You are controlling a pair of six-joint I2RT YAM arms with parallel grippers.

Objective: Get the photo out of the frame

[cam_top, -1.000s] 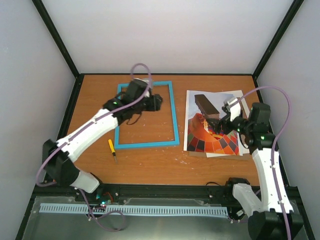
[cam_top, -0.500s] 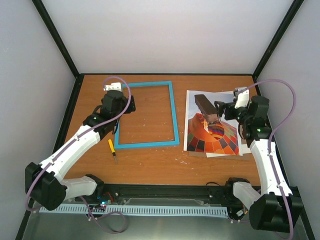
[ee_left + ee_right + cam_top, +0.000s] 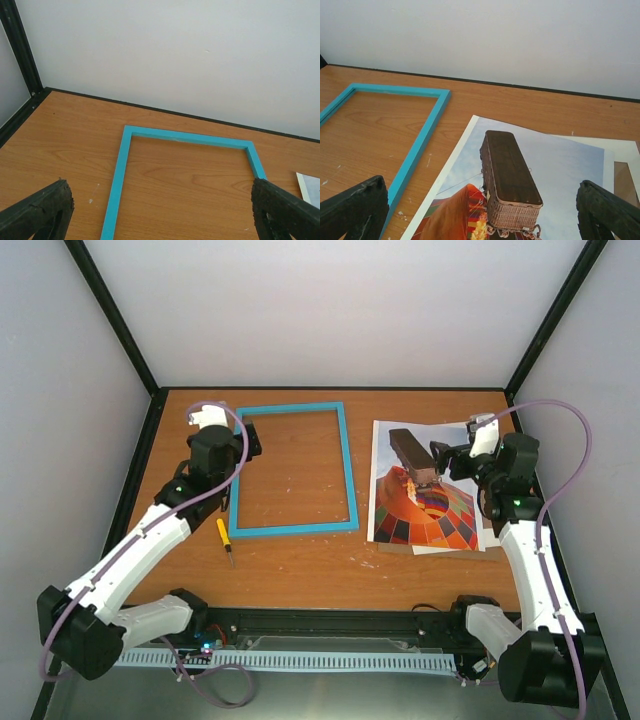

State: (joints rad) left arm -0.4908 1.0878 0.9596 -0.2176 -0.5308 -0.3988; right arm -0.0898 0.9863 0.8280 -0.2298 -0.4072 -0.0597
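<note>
The light-blue frame (image 3: 346,466) lies flat and hollow on the wooden table, with bare wood showing inside it. The photo (image 3: 425,502) lies flat to its right, outside the frame, showing a red, orange and yellow checkered shape with a dark block at its top. My left gripper (image 3: 250,445) is open and empty above the frame's far left corner; its view shows the frame (image 3: 187,137) between its fingers (image 3: 37,215). My right gripper (image 3: 442,459) is open and empty above the photo's far part; its view shows the photo (image 3: 560,160) and the frame's corner (image 3: 420,142).
A small yellow-handled screwdriver (image 3: 226,540) lies left of the frame's near corner. A white sheet (image 3: 489,538) and a brown backing board (image 3: 395,549) stick out from under the photo. Black rails and white walls close in the table.
My left arm has drawn back to the left, from over the frame's inside to its far left corner. My right gripper has moved back off the photo's middle.
</note>
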